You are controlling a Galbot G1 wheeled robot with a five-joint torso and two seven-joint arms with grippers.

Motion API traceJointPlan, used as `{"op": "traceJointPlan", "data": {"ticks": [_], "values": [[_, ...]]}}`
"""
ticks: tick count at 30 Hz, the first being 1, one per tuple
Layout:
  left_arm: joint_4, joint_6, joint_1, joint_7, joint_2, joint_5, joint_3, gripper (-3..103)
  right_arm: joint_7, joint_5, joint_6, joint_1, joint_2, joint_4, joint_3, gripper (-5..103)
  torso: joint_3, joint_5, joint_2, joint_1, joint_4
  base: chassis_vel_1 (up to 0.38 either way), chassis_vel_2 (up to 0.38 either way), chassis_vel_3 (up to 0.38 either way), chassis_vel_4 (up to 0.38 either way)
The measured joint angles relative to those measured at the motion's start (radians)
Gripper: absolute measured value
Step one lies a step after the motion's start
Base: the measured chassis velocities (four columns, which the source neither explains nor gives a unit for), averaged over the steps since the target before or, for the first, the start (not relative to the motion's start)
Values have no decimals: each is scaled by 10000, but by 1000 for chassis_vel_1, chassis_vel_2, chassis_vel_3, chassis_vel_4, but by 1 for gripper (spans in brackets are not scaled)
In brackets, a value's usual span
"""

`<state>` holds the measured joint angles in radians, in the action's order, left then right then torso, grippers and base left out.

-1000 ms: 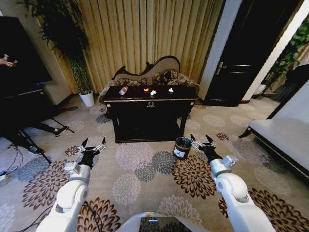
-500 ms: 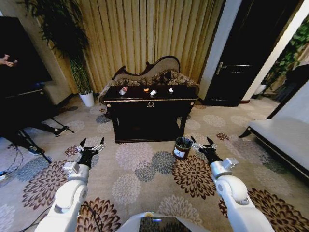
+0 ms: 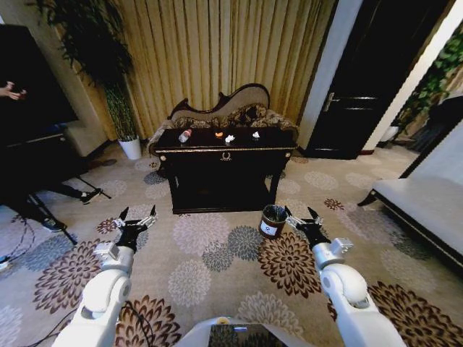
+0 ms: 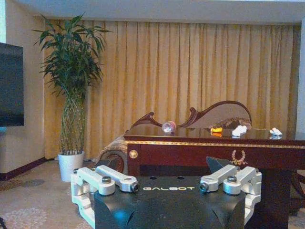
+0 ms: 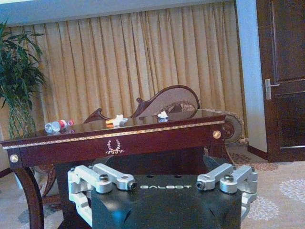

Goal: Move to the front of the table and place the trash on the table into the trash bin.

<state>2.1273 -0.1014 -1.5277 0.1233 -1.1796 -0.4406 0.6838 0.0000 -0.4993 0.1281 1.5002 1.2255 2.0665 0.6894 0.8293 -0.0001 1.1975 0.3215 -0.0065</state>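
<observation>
The dark glossy table [image 3: 226,155] with gold trim stands a few steps ahead on the carpet. On its top lies the trash: a clear bottle [image 3: 185,135], an orange scrap [image 3: 218,134], a white paper wad [image 3: 230,138] and a small pale piece [image 3: 255,134]. The trash bin [image 3: 273,220] stands on the floor by the table's right front leg. My left gripper [image 3: 137,216] is open and held low at the left. My right gripper [image 3: 302,215] is open just right of the bin. The wrist views show the table [image 4: 214,152] [image 5: 114,143] and the bottle [image 4: 168,127] [image 5: 57,126] from low down.
An ornate sofa [image 3: 231,108] sits behind the table against gold curtains. A tall plant in a white pot [image 3: 131,147] is at the back left, and dark equipment with a tripod [image 3: 43,188] at the left. A pale bench [image 3: 427,206] lines the right; patterned carpet lies between.
My right arm has drawn slightly lower and inward, its gripper staying open beside the bin. The left arm and the table's items look unchanged.
</observation>
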Motion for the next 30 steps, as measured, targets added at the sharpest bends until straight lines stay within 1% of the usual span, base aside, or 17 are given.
{"op": "traceJointPlan", "data": {"ticks": [14,22,30], "values": [[2,17,57,-91,-26,24,-22,100,0,-36,17,-32,22,-78,1,100,0,0,0,0,-1,0,0,0,0],[-121,87,63,-249,-170,89,-52,100,0,248,52,-90,310,-99,-90,100,0,0,-1,0,0,0,0,0,0],[-172,70,240,-270,-23,109,-180,100,0,329,58,-125,611,-82,-78,100,0,0,-1,1,-1,0,0,0,0]]}}
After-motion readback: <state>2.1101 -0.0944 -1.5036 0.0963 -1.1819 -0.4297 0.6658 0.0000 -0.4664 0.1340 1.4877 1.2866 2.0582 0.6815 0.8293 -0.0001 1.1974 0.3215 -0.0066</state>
